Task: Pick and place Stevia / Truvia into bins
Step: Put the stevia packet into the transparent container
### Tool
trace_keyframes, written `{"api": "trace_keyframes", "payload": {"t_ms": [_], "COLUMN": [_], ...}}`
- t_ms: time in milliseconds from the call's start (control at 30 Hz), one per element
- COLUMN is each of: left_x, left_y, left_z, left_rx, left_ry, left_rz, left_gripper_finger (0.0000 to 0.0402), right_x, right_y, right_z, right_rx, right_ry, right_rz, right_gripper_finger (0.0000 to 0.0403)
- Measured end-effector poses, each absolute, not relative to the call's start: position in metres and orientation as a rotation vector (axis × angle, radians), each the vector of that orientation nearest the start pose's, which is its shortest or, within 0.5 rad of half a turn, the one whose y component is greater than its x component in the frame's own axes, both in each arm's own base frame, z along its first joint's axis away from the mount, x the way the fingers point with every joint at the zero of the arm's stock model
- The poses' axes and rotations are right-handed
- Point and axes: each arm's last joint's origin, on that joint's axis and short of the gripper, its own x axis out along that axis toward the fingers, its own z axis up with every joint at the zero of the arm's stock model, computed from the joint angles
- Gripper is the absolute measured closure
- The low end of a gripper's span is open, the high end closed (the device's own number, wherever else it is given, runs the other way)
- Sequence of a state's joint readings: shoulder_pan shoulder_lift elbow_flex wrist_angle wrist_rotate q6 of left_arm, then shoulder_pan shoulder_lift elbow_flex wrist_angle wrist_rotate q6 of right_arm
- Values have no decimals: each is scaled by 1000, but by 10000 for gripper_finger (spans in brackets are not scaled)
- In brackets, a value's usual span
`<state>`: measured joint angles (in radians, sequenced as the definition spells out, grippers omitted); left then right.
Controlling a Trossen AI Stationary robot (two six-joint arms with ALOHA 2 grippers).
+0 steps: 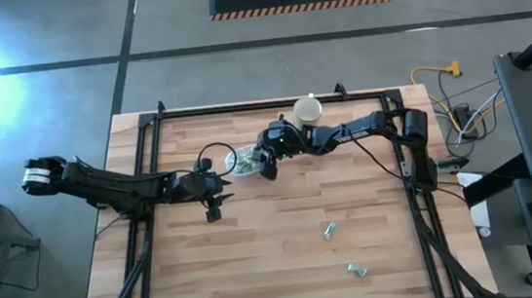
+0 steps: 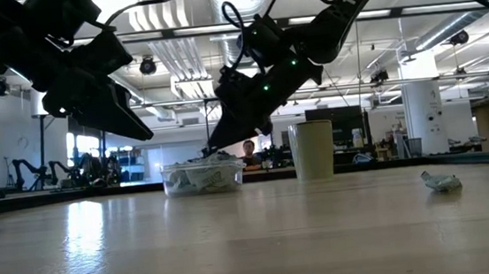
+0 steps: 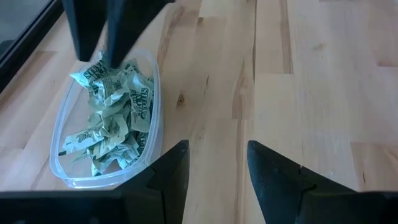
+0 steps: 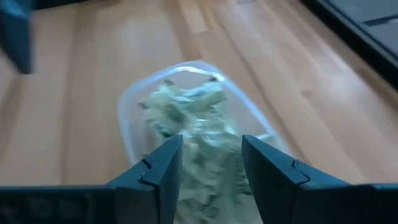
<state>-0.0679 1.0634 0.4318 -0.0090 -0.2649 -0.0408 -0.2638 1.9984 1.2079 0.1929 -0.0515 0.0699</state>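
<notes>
The right gripper [image 4: 208,165] hangs right over the clear tub [image 4: 127,102], jaws parted with nothing between them, only the heap of pale green sachets [image 4: 193,121] below. The left gripper [image 3: 214,171] waits just beside the tub [image 3: 155,93], over bare wood, its jaws apart and empty too.

From overhead the tub [image 1: 246,160] sits near the far edge of the table [image 1: 258,267], the beige cup [image 1: 309,111] close by, and two stray sachets [image 1: 330,229] [image 1: 357,270] lie well apart toward the front. The table-level view shows just one of them [image 2: 441,181], crumpled on the wood, and a person far behind.
</notes>
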Motion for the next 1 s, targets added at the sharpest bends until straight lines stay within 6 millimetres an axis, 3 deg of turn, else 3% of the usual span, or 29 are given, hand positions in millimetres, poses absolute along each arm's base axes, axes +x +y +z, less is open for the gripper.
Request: {"api": "trace_keyframes", "payload": {"t_ms": [300,1000], "left_x": [202,202], "left_y": [-6,-6], "left_z": [181,181], "left_rx": [66,66], "left_ry": [628,628], "left_rz": [203,203], "left_gripper_finger": [256,256], "right_x": [406,402], "right_y": [-114,-114], "right_z": [154,149], "right_rx": [168,163], "right_ry": [628,692], "right_rz": [-346,-351], "right_gripper_finger": [284,348]}}
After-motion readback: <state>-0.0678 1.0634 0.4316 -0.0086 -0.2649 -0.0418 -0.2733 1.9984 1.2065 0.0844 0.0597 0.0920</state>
